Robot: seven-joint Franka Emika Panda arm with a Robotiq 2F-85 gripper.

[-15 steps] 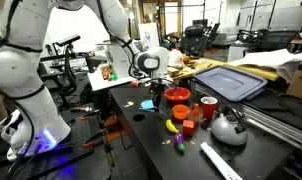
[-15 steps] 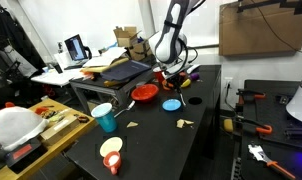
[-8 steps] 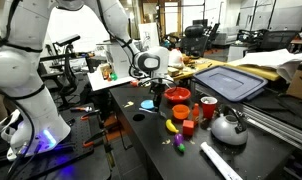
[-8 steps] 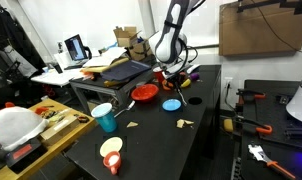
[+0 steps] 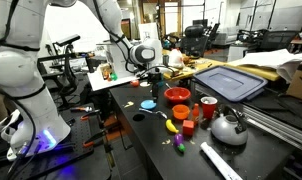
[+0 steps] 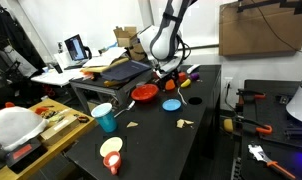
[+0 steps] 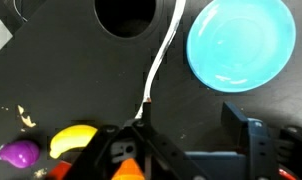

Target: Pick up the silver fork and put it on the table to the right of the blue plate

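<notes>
Fork (image 7: 159,65) lying flat on the black table (image 7: 51,80), a thin curved strip just off the blue plate (image 7: 241,40) at its nine o'clock in the wrist view, not touching it. Claw (image 7: 186,150) hangs over the fork's near end, jaws spread wide, gripping nothing. Yellow fruit (image 7: 73,140) sits at the claw's nine o'clock.

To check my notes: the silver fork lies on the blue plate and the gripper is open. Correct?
No. The wrist view shows the silver fork on the table beside the blue plate, not on it; the gripper is open.
</notes>
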